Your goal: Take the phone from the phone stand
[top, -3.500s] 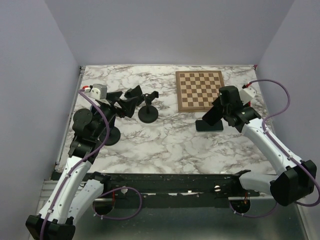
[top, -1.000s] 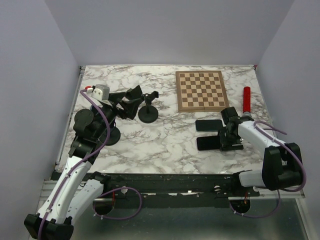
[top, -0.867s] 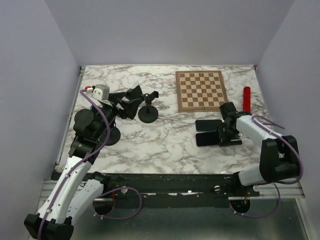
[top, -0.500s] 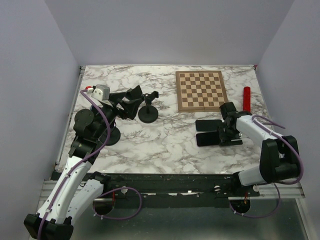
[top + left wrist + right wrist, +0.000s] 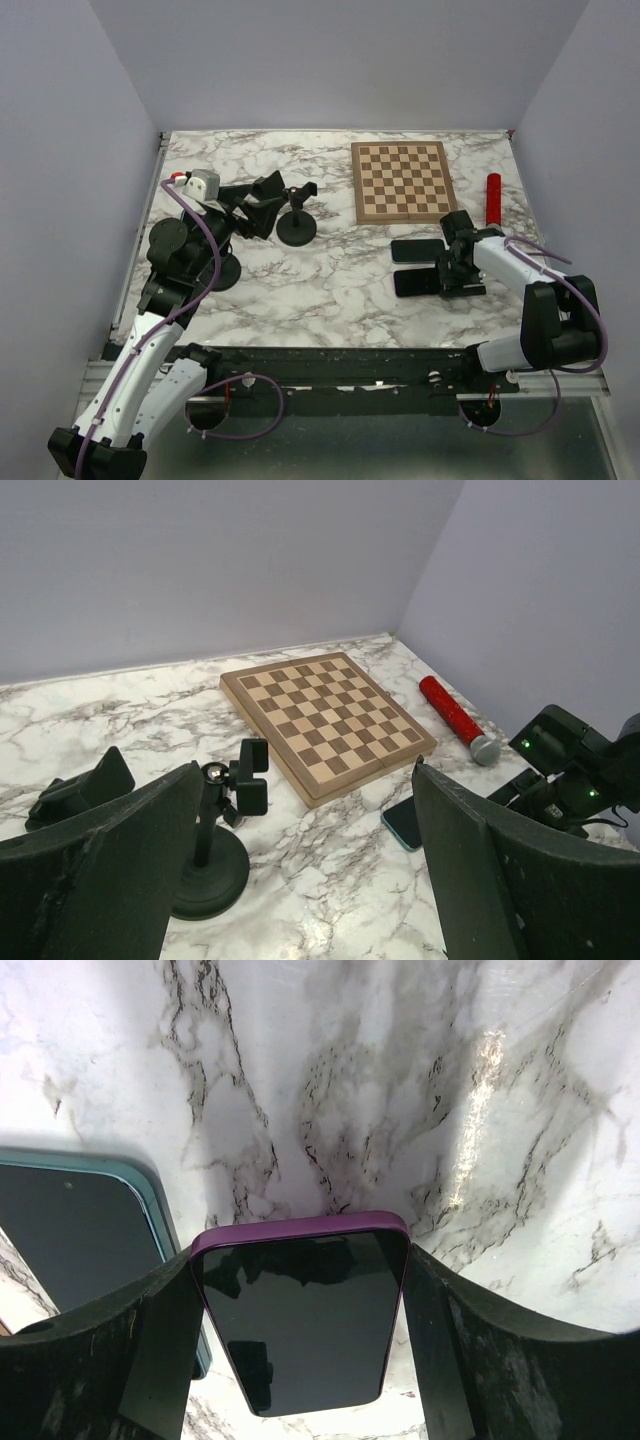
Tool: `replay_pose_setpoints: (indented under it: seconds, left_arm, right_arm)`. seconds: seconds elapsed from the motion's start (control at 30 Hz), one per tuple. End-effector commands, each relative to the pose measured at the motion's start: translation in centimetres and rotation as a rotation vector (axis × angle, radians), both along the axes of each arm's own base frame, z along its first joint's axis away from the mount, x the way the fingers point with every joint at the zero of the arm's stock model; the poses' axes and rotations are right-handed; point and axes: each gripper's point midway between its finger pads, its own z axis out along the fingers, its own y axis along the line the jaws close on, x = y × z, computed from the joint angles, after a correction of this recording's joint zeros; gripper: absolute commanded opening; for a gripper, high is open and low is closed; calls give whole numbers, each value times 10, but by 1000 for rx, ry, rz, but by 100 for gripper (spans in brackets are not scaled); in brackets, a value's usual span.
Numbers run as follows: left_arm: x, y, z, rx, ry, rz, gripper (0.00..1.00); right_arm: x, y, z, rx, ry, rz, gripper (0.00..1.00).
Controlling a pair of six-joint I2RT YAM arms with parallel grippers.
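The black phone stand stands on the marble table left of centre, its clamp empty; it also shows in the left wrist view. My left gripper is open and empty just left of the stand. My right gripper is low over the table at the right, shut on the sides of a purple-cased phone, which also shows in the top view. I cannot tell whether the phone touches the table.
A teal-cased phone lies flat just behind the purple one. A wooden chessboard lies at the back right. A red cylinder lies beside the right wall.
My right gripper moved from beside the chessboard toward the near edge with the purple phone, uncovering the red cylinder. In the last half second it barely shifted. The left arm has not moved.
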Motion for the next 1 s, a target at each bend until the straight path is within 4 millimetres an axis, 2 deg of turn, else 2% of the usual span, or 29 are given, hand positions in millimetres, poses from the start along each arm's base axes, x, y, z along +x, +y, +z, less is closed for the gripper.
replay_pose_setpoints:
  seconds: [0.0, 0.23, 0.43, 0.57, 0.77, 0.97]
  left_arm:
    - [-4, -1, 6, 3, -25, -11, 93]
    - [-5, -1, 8, 3, -29, -11, 93]
    - [-6, -2, 8, 2, -30, -15, 93]
    - [-6, -2, 8, 2, -30, -15, 93]
    - [-5, -4, 8, 0, -22, -24, 93]
    - [-3, -4, 5, 0, -13, -25, 93]
  right_arm:
    - [-2, -2, -4, 3, -1, -27, 73]
    - [-1, 2, -7, 20, 12, -18, 100]
    - [0, 3, -4, 25, 1, 2, 100]
    - [1, 6, 0, 29, 3, 86, 100]
    - [-22, 27, -12, 123, 37, 156, 100]
    - [-2, 28, 2, 111, -65, 174, 100]
